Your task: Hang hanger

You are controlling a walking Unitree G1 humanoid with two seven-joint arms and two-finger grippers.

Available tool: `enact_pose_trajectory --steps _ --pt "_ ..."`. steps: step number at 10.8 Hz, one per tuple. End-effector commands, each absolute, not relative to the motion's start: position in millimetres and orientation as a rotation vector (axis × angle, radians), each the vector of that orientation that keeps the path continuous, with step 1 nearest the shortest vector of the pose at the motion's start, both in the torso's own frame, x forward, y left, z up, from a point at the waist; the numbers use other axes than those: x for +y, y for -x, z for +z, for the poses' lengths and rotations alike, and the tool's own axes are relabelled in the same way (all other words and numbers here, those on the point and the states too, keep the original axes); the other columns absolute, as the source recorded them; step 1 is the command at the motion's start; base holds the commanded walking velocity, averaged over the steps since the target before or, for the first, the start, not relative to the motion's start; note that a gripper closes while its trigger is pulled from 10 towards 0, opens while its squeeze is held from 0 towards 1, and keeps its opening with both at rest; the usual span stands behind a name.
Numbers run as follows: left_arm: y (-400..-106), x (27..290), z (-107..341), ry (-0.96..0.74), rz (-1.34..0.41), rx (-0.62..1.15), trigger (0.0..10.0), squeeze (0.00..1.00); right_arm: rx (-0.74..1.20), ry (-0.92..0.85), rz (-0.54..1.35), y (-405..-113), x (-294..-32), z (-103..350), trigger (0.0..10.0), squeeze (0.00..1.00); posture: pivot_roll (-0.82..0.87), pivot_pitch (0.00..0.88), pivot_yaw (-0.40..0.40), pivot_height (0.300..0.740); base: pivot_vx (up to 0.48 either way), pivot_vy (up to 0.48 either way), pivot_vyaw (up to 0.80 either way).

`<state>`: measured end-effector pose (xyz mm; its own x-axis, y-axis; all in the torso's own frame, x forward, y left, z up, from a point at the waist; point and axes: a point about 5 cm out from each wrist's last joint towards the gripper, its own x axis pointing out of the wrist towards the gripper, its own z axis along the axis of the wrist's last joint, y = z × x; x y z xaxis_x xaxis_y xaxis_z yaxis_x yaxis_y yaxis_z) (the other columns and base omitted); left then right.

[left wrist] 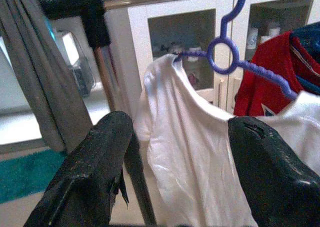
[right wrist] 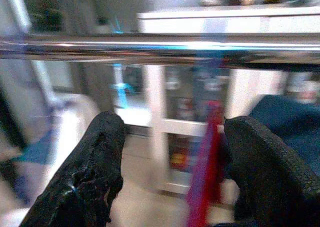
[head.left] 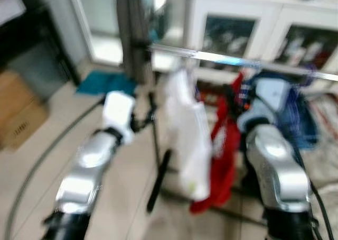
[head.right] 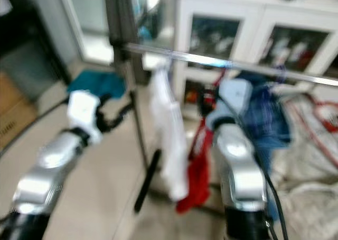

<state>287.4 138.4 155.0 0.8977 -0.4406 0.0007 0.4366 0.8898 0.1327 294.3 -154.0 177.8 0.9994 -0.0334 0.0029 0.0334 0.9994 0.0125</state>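
Left pincer [left wrist: 175,172] wide open, empty, near the white shirt [left wrist: 190,152]. Shirt hangs on a purple hanger [left wrist: 225,57], hook over the metal rail [head.left: 237,60]. Red garment [head.left: 222,150] beside it, blue clothes [head.left: 296,113] further right. Right pincer [right wrist: 170,172] open, empty, just below the rail. Head views blurred.
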Motion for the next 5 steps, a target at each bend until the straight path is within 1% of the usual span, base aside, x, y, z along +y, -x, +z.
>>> enact_pose_trajectory --steps 1,2,3,5 --pt "-283 128 159 -0.127 -0.522 -0.049 10.0 0.0 0.041 -0.002 -0.096 -293 -166 173 10.0 0.0 -0.08 0.023 -0.004 0.74 0.0 0.0 0.0" --pt "-278 124 157 -0.145 -0.579 -0.037 10.0 0.0 0.099 0.02 -0.122 -292 -173 168 10.0 0.0 -0.08 0.024 -0.007 0.74 0.0 0.0 0.0" --pt "-277 123 160 -0.144 -0.618 -0.05 10.0 0.0 0.109 0.004 -0.154 -293 -179 168 10.0 0.0 -0.08 0.022 -0.008 0.74 0.0 0.0 0.0" --pt "-276 123 162 -0.142 -0.686 -0.038 10.0 0.0 0.128 -0.02 -0.135 -297 -180 171 10.0 0.0 -0.07 0.014 -0.01 0.74 0.0 0.0 0.0"
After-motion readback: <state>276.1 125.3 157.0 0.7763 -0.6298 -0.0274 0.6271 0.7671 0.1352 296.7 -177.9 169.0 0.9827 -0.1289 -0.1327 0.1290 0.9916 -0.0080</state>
